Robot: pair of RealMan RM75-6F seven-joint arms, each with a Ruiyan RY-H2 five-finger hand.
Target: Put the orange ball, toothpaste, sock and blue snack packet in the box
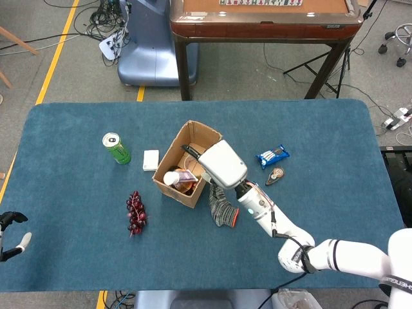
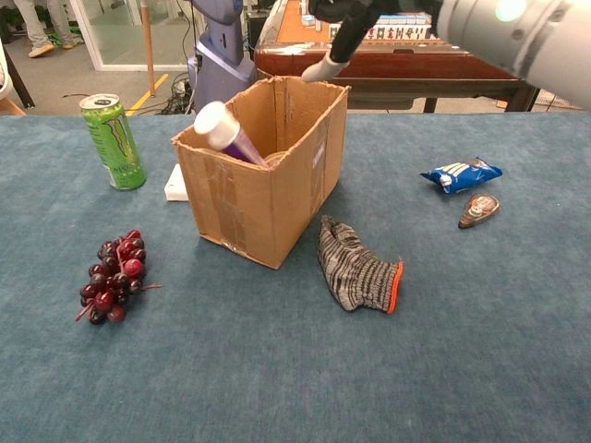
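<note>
The toothpaste leans inside the box, its cap poking over the near-left rim. The right hand hovers over the box, fingers apart and empty. The left hand idles at the counter's 8 o'clock edge; fingers open and empty. Next, I'd lift clear of the rim before swinging toward 4 o'clock for the sock; the blue snack packet lies at 3 o'clock.

Robotics lab or test room: blue felt-covered work table, yellow floor tape, loose cables, a blue machine base, a mahjong table behind
</note>
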